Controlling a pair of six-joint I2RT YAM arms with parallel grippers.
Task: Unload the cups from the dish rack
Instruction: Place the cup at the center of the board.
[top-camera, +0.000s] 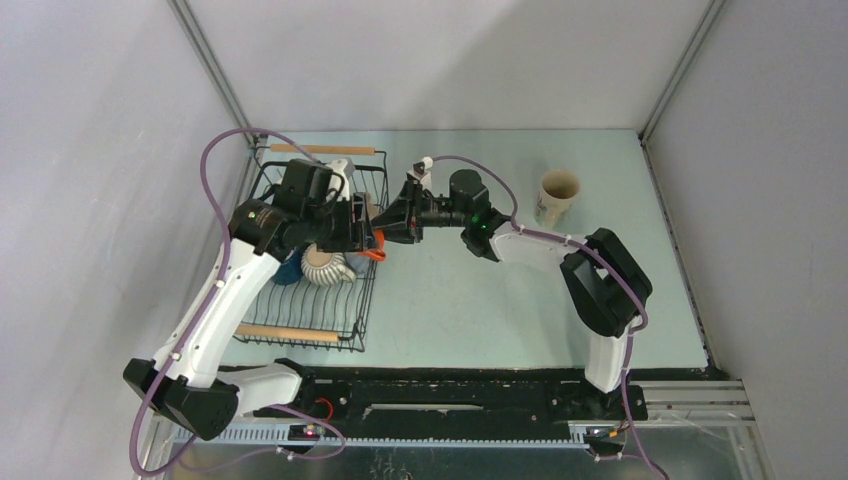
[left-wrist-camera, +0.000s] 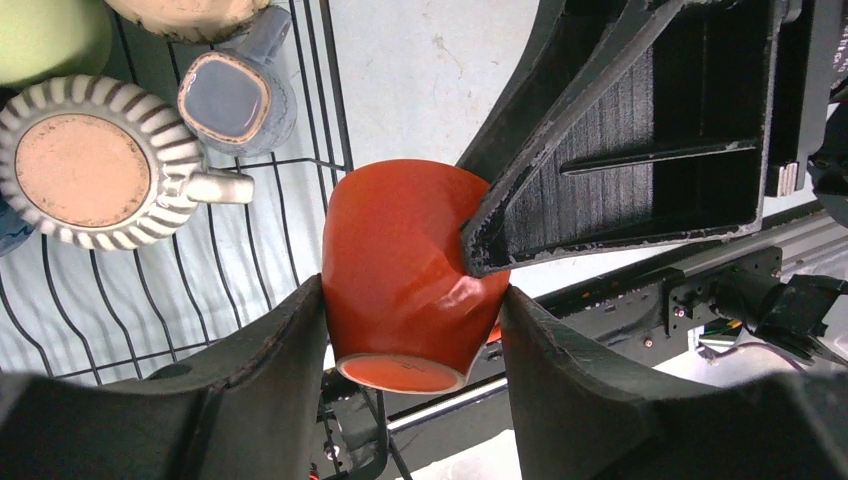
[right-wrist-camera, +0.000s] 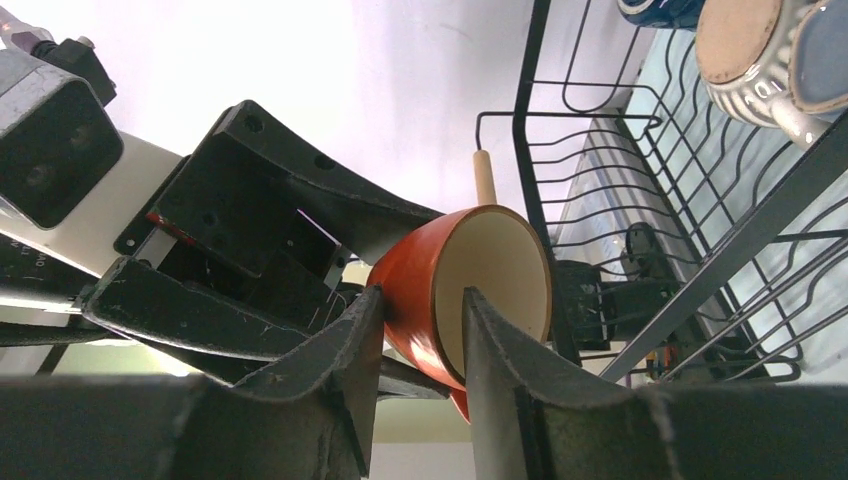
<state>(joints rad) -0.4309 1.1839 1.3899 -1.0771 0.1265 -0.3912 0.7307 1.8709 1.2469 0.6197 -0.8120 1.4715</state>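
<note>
Unloading appears barely begun: 1 tall cream ceramic mug (top-camera: 557, 196) is set on the bench (top-camera: 480, 300) near its far right corner. 1 glossy orange ceramic cup (left-wrist-camera: 400, 270) is grasped by the left gripper (left-wrist-camera: 412, 295) above the black wire dish rack's (top-camera: 330, 310) right edge. Its rim is straddled by the right gripper (right-wrist-camera: 421, 297); whether it is clamped cannot be told. At least 5 cups are seen racked: ribbed cream (left-wrist-camera: 85, 165), grey-blue (left-wrist-camera: 235, 100), yellow-green (left-wrist-camera: 45, 40), tan (left-wrist-camera: 185, 12), dark blue (right-wrist-camera: 660, 8)

Left arm (top-camera: 215, 310) and right arm (top-camera: 535, 245): white link shells, black joint housings, purple external cable (top-camera: 240, 131). Gripper fingers (left-wrist-camera: 270, 380): black printed plastic, scuffed edges. Green indicator (top-camera: 481, 214) on right wrist.
</note>
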